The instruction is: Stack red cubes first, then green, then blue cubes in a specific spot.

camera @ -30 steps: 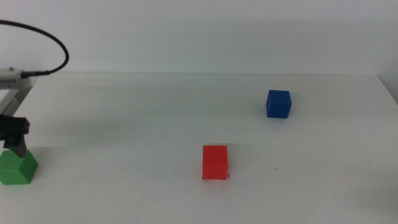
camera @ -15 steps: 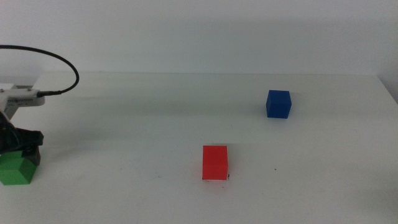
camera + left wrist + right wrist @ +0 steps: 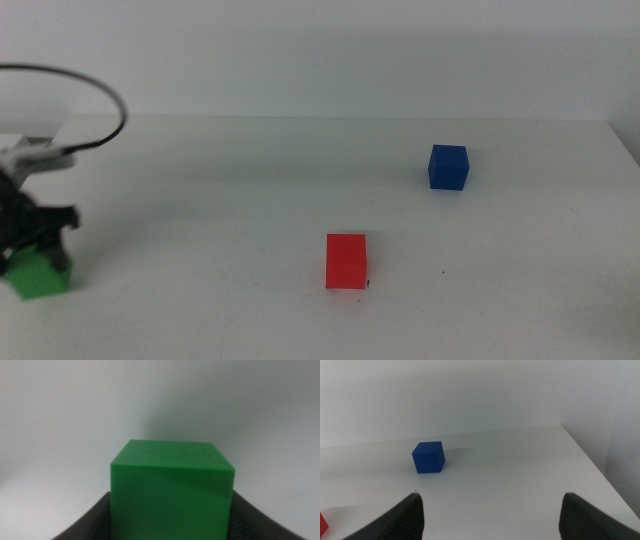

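Dark jaws of the left gripper (image 3: 170, 527) pinch the green cube (image 3: 171, 491) on both flanks, at the table's (image 3: 250, 180) far left edge. Right gripper (image 3: 490, 517) waits with jaws spread wide, off the middle view. Red cube (image 3: 346, 261) sits near centre; blue cube (image 3: 448, 167) lies well apart, farther back right.

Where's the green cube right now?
The green cube sits at the far left of the middle view, clamped in the left end effector, well left of the red cube; the left wrist view shows it between the jaws.
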{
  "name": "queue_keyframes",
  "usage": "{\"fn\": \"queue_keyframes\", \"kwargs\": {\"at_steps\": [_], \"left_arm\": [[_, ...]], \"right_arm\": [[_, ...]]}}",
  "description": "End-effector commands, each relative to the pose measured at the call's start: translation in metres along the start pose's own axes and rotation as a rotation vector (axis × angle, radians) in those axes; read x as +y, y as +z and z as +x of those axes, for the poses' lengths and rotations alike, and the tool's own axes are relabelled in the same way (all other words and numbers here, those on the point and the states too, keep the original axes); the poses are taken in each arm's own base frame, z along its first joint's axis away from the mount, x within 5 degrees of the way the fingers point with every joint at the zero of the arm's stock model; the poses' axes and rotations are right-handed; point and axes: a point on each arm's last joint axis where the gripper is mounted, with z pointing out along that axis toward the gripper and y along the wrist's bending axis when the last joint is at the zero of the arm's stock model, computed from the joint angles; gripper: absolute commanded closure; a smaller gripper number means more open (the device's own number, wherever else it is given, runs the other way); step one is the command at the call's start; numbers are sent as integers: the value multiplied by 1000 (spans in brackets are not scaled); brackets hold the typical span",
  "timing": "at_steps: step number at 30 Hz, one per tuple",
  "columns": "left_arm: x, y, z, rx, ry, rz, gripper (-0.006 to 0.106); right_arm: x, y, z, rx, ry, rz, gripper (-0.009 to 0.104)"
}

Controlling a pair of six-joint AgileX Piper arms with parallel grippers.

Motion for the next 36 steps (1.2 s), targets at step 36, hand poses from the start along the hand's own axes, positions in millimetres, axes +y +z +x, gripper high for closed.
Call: {"fn": "queue_keyframes", "kwargs": {"at_steps": [36], "left_arm": [[-340, -33, 81, -99, 291, 166, 89]], "right_arm": [[0, 0, 0, -9, -10, 6, 2]]}}
